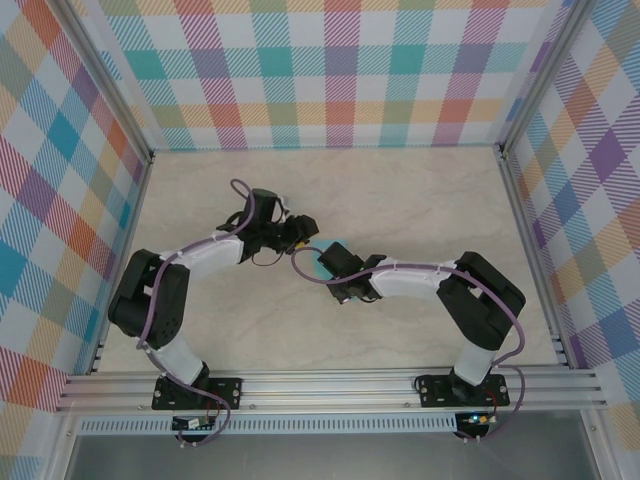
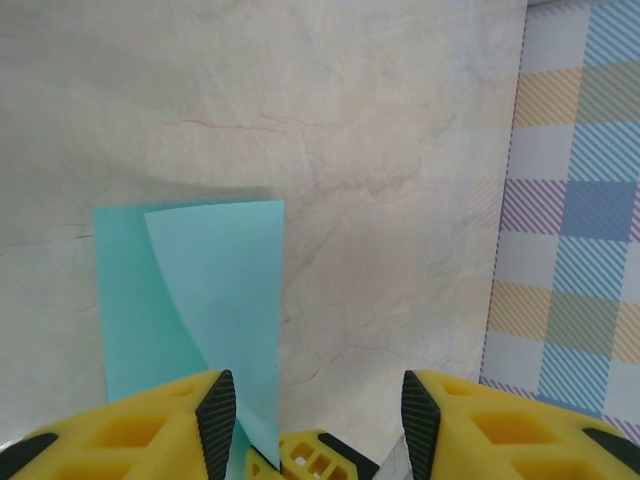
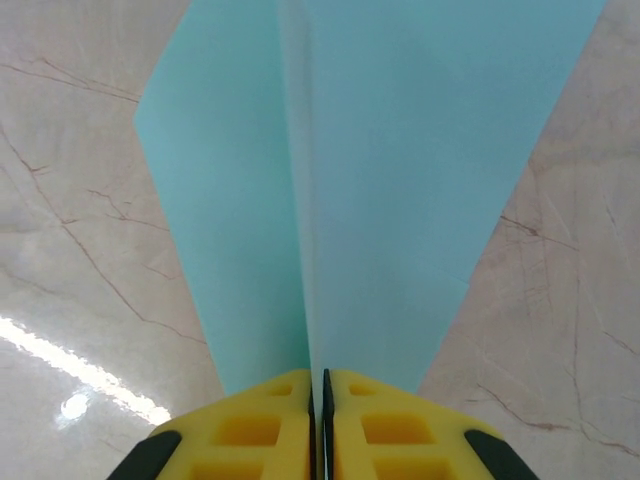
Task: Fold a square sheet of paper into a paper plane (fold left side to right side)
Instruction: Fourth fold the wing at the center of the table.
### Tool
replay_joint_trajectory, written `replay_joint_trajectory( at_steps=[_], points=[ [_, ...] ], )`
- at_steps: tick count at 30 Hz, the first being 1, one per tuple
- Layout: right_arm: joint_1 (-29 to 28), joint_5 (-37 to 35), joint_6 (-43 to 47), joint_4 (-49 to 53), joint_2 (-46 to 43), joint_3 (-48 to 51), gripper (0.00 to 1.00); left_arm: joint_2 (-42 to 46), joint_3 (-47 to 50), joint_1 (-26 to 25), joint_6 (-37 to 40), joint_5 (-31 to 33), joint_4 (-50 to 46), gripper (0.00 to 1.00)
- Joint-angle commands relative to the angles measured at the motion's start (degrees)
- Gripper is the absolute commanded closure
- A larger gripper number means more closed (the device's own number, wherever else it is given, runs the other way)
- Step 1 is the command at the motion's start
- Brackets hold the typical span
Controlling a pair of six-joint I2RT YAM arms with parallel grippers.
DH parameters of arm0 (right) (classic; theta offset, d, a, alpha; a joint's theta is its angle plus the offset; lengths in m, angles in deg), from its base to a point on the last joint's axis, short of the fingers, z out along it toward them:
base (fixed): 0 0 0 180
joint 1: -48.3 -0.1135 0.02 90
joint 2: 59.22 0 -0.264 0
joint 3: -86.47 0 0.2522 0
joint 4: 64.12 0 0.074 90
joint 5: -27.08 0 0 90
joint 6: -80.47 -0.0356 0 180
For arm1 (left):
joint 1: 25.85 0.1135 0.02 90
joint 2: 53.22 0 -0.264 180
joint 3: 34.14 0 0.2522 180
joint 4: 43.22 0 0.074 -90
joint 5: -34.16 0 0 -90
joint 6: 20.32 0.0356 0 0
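**Q:** What does the figure show of the 2 grippers?

**A:** Right wrist view, bottom centre: the right gripper, jaws pressed together, pinching the square sheet of paper. The pinch sits at the near end of a line running up the frame, seemingly a layer seen edge-on. Left wrist view, bottom edge: the left gripper, jaws spread, holding nothing. The lifted layer's edge runs down just inside the pad at frame left.

**Q:** Where does the sheet lie?

**A:** Top view: centre of the marbled table, largely covered by the 2 gripper heads. Left wrist view: lower left of the frame, 1 layer flat and a paler layer curling over it. It lies well apart from the checked wall at right.

**Q:** Which step is in hand, and how is it done well?

**A:** Judged as the fold of left side onto right side, with the crease not yet pressed flat.
- The pinch should carry the free edge across until the corners meet, and only then lower the layer.
- The open gripper serves best as a weight on the lower layer, so the sheet cannot slide on the smooth table.
- Press the crease from its middle outward, 1 pass each way.
- Thin paper probably buckles if dragged, so lift rather than pull.
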Motion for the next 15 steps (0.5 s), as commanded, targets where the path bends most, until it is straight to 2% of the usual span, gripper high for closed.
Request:
replay_joint_trajectory(
  at_steps=[1, 8, 15],
  points=[
    [-0.46, 3.78, -1.95, 0.39, 0.54, -0.35, 0.89, 4.74, 2.90, 2.00, 2.76, 1.30, -4.00, 0.49],
    [2.18, 13.52, -6.47, -2.21, -0.40, 1.97, 0.89, 10.33, 8.39, 2.49, 4.45, 2.77, -6.52, 0.47],
    [5.09, 20.11, -9.22, -5.24, -2.53, 5.80, 0.89, 8.82, 12.11, 0.38, 3.12, 0.24, -2.98, 0.54]
  ],
)
